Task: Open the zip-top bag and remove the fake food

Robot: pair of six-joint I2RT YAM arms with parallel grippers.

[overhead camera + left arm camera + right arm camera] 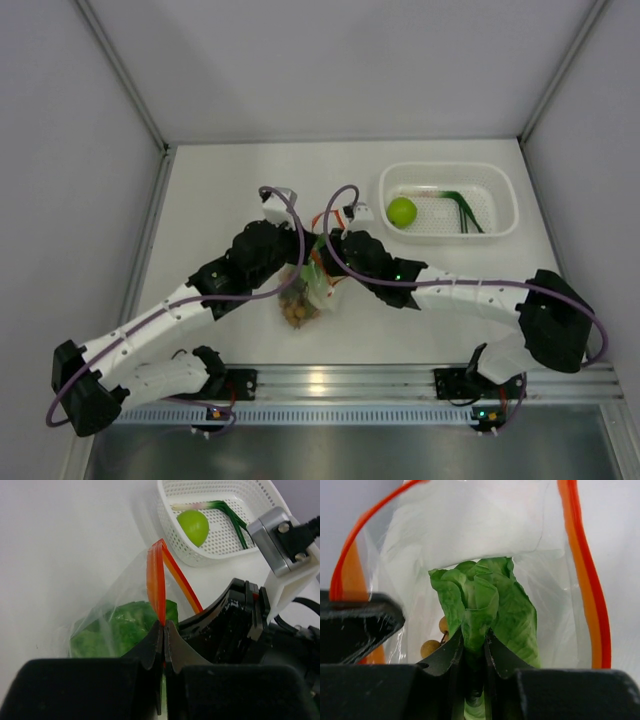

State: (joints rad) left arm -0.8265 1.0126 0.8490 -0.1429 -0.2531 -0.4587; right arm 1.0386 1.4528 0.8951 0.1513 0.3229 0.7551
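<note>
White table (230, 180) boxed in by plain white walls, with a white perforated basket (448, 166) sitting toward the far right corner. I'll use that basket as the reference point. Inside it are the lime-green fruit (401, 211) at the left end and some thin green stalks (465, 212) just beside it, so that piece is already out of the bag.

The zip-top bag (305, 290) is left of the basket and closer to the arm bases, well apart from it, sitting between the two grippers. Its mouth is open. From the right wrist view the orange-red zip strip (590, 590) loops wide around the opening.

The left gripper (162, 626) comes in from the side away from the basket. Its jaws are pressed together on one side of the strip, which stands up above the fingertips. The right gripper (474, 640), on the basket side, reaches into the bag's mouth with its jaws pinching the lettuce (480, 600) at the base of the leaves.

The brown cluster (431, 647) is down inside the bag behind the lettuce — in the top view it's at the end of the bag farthest from the basket.
</note>
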